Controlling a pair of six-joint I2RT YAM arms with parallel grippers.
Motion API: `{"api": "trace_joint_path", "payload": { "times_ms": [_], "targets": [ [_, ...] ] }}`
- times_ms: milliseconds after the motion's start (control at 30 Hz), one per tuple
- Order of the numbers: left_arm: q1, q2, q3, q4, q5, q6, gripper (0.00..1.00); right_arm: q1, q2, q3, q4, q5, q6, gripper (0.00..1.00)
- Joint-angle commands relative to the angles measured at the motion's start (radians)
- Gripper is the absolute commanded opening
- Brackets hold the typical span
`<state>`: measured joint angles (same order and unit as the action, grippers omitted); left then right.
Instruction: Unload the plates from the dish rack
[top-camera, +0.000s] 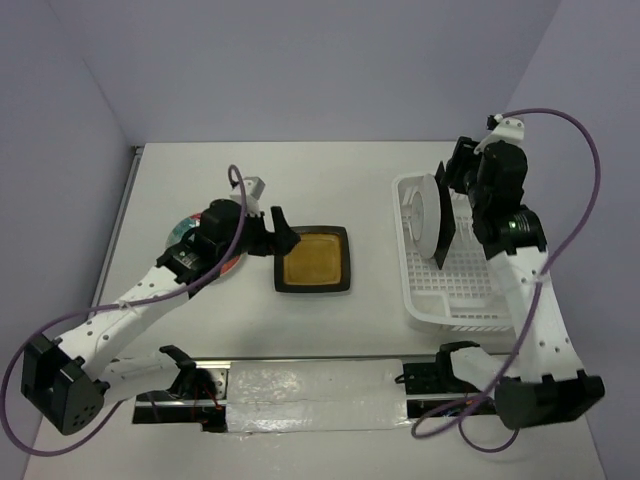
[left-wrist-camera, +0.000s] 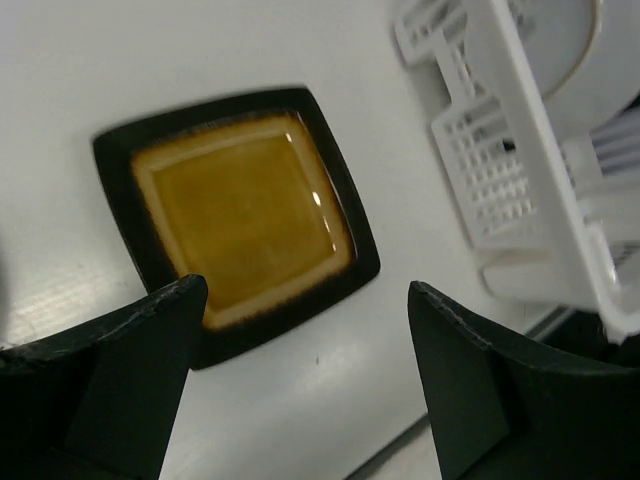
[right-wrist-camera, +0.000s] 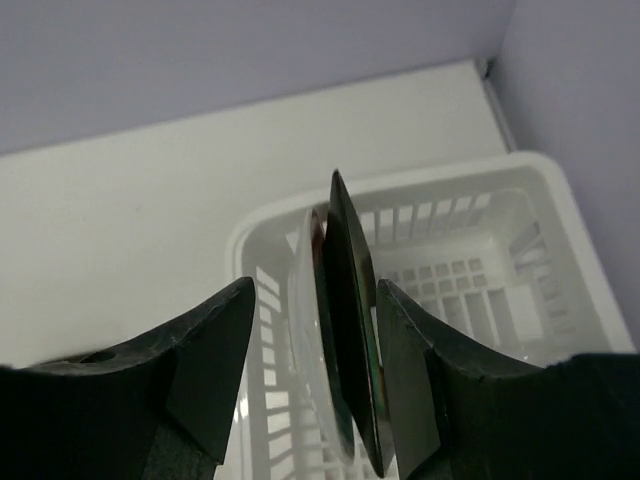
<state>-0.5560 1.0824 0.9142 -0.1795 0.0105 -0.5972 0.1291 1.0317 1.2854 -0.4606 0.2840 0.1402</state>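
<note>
Amber plate (left-wrist-camera: 240, 200) (flat) beside left hand (left-wrist-camera: 305, 295).

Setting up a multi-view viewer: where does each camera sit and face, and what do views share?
Top external: above, behind the arms, looking down on the table; both arms show.
Left wrist: on the left arm, facing down past open fingers at the amber plate.
Right wrist: on the right arm, looking between its fingers at upright plates in the dish rack.
Shared: the dish rack, in all three.

Top camera looks down — close wrist cameras share the dish rack (top-camera: 462, 290)
</note>
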Motion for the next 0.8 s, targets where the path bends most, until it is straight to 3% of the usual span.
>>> {"api": "trace_joint_path", "payload": {
  "times_ms": [0,200,300,767],
  "targets": [
    [-0.064,-0.033,-0.047,0.073,0.063,0.065,0.94,-0.104,0.068,0.038,-0.078,-0.328,0.038,0.59],
    [-0.114,-0.09,-0.181,0.211,0.112,0.04,0.94,-0.242,0.119,-0.044,-0.007,-0.523,0.024,0.53],
    [-0.125,-0.104,-0.212,0.247,0.068,0.054,0.94,-0.299,0.113,-0.083,0.036,-0.583,0.038,0.48],
    [-0.147,-0.121,-0.259,0.264,0.02,0.065,0.94,-0.345,0.186,-0.127,0.04,-0.582,0.001,0.45]
  ]
}}
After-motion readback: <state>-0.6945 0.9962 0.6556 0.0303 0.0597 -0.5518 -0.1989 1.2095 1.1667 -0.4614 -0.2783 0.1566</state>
